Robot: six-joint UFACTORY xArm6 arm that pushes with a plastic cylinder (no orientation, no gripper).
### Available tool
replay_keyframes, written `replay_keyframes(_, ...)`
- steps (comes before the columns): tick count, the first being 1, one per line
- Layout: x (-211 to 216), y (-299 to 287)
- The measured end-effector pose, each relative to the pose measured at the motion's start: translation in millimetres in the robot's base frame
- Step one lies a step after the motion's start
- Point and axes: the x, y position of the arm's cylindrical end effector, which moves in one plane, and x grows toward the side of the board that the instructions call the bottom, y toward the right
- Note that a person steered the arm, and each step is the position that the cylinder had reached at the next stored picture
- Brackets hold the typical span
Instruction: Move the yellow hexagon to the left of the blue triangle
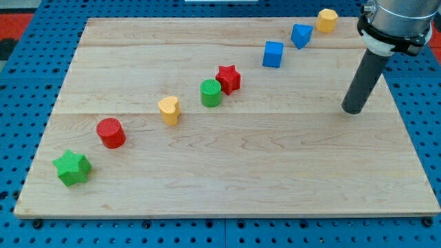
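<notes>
The yellow hexagon (327, 19) sits near the board's top right corner. The blue triangle (301, 35) lies just below and to the left of it, almost touching. My tip (353, 109) rests on the board at the view's right, well below both blocks and apart from them. The dark rod rises from it toward the top right.
A blue cube (273, 54) lies left of the triangle. A red star (228, 78) touches a green cylinder (211, 92). A yellow heart (169, 109), a red cylinder (111, 132) and a green star (72, 167) continue the diagonal toward the bottom left of the wooden board (275, 172).
</notes>
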Motion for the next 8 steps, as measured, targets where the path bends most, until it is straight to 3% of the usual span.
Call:
replay_keyframes(2, -3.3, -0.1)
replay_keyframes(3, -13.9, 32.7)
replay_keyframes(5, -186.7, 128.1)
replay_keyframes(6, -209.5, 128.4)
replay_keyframes(7, -247.5, 79.8)
replay_keyframes(8, -247.0, 24.1)
